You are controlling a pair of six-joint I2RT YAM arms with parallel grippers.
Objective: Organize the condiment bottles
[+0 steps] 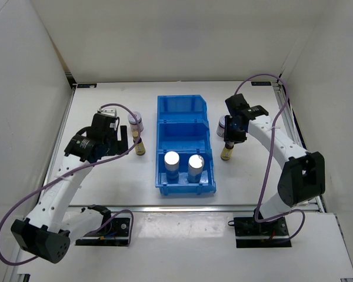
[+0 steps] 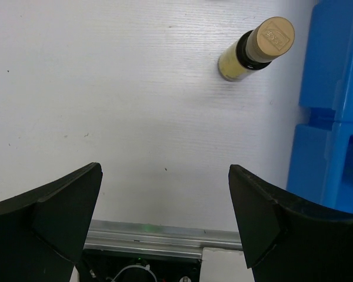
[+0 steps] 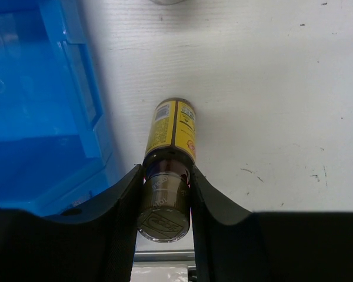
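My right gripper [image 3: 166,176] is clamped on the dark cap of an amber bottle [image 3: 170,132], just right of the blue bin [image 1: 182,108]. My left gripper [image 2: 165,170] gapes wide and empty over the bench [image 2: 106,88] left of the bin, with a second amber bottle [image 2: 256,50] standing between it and the bin. Two silver-lidded shakers [image 1: 172,160] stand in the bin's nearest compartment.

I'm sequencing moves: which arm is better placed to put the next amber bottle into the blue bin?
Likely right. The right fingers grip an amber bottle by its cap, just beside the blue bin. The left fingers stand open over the table, the other amber bottle ahead and ungrasped.
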